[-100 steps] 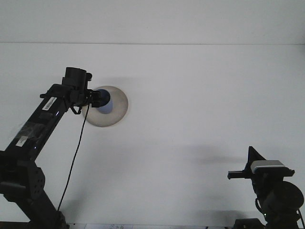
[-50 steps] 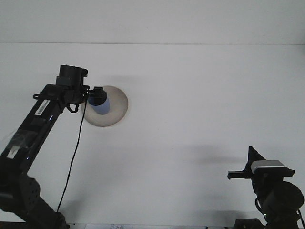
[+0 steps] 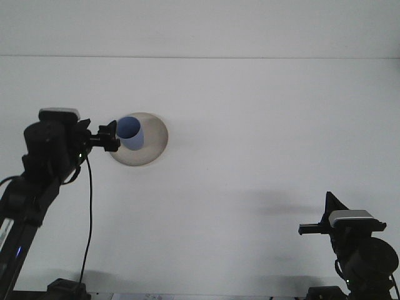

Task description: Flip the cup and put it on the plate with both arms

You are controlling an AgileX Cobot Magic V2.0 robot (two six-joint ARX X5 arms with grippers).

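Observation:
A blue cup (image 3: 130, 134) stands upright, mouth up, on the left part of a round beige plate (image 3: 154, 139). My left gripper (image 3: 113, 137) sits high above the table, to the left of the cup. It is open and holds nothing. My right gripper (image 3: 311, 229) rests low at the bottom right, pointing left, far from the plate.
The white table (image 3: 262, 125) stretches between the two arms and back to a pale wall. A black cable (image 3: 89, 212) hangs down from the left arm.
My left gripper has let go of the cup and drawn back to the left and up. The cup stays standing on the plate. The right arm has not moved.

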